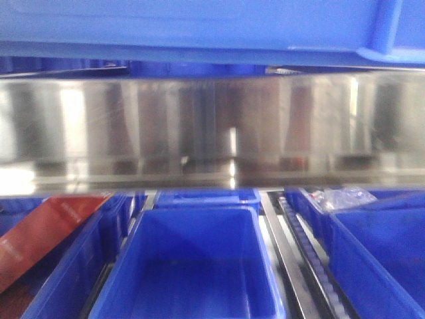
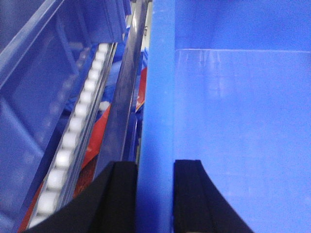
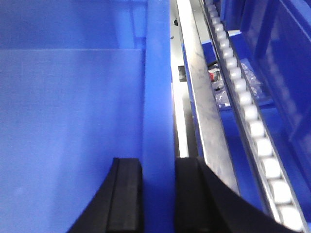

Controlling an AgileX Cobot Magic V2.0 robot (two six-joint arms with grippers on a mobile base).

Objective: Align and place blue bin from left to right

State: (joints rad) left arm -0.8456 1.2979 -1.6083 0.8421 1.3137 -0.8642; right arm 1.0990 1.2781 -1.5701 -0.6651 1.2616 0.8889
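The blue bin (image 1: 199,26) fills the top of the front view, close to the camera, with only its side wall and one corner rib showing. In the left wrist view my left gripper (image 2: 155,167) is shut on the bin's left wall (image 2: 160,97), one black finger outside and one inside. The right wrist view shows my right gripper (image 3: 158,162) shut the same way on the bin's right wall (image 3: 158,73). The inside of the bin looks empty in both wrist views.
A shiny steel beam (image 1: 212,133) runs across just under the held bin. Below it stand more blue bins (image 1: 192,266) on a rack, one holding a red pack (image 1: 46,232), another clear bags (image 1: 342,197). White roller rails (image 2: 73,136) (image 3: 252,121) flank the held bin.
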